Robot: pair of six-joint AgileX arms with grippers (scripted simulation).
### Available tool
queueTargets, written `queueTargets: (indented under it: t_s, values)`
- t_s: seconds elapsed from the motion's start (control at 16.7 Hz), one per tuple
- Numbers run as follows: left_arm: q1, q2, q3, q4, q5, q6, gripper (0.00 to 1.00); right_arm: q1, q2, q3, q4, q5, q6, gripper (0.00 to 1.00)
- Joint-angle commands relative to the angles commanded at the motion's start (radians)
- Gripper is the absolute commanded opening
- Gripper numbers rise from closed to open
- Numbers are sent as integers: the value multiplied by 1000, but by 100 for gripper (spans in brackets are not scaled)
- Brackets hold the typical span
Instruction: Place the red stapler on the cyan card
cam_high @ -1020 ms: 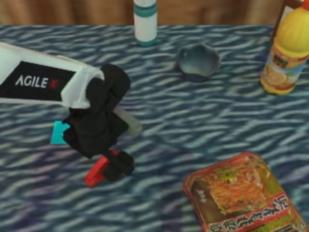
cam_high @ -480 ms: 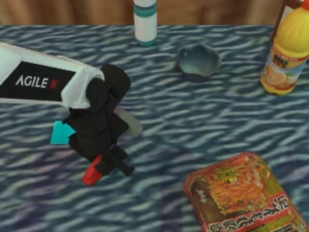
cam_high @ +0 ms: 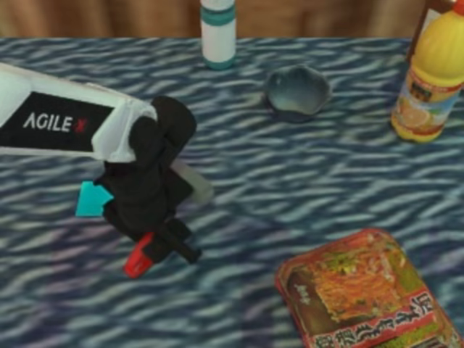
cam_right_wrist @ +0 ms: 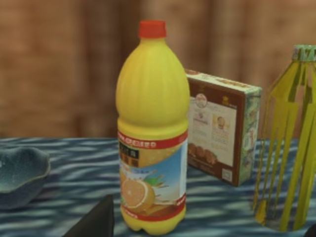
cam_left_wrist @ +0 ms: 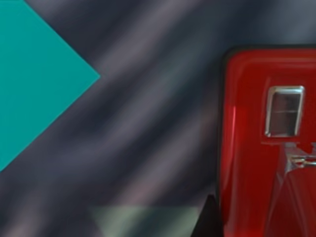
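Observation:
The red stapler [cam_high: 137, 263] sticks out toward the table's front left from my left gripper [cam_high: 161, 247], which is shut on it, at the left of the table. In the left wrist view the glossy stapler [cam_left_wrist: 269, 148] fills one side, with one dark fingertip [cam_left_wrist: 208, 219] against its edge. The cyan card [cam_high: 90, 199] lies flat just behind and left of the stapler, mostly hidden under the black wrist; one corner of the card [cam_left_wrist: 34, 79] shows in the wrist view, apart from the stapler. My right gripper [cam_right_wrist: 205, 231] is out of the top view, parked and open near the juice bottle.
A red-rimmed noodle package [cam_high: 366, 293] lies front right. A dark bowl [cam_high: 296, 93] and a white bottle [cam_high: 218, 32] stand at the back. An orange juice bottle [cam_high: 428, 76] stands back right, with a brown box [cam_right_wrist: 222, 126] behind it and a clear, yellow-striped bottle beside it.
One second ago the stapler sat slightly farther right. The left gripper then turned and shifted it a little to the left and front; it has held still over the last half second.

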Motion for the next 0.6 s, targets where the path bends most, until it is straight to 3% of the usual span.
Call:
queueTargets:
  t_s: [0.6]
  values:
    - [16, -148, 202, -357, -1, -5, 0, 0, 0, 0, 0, 0, 0, 100]
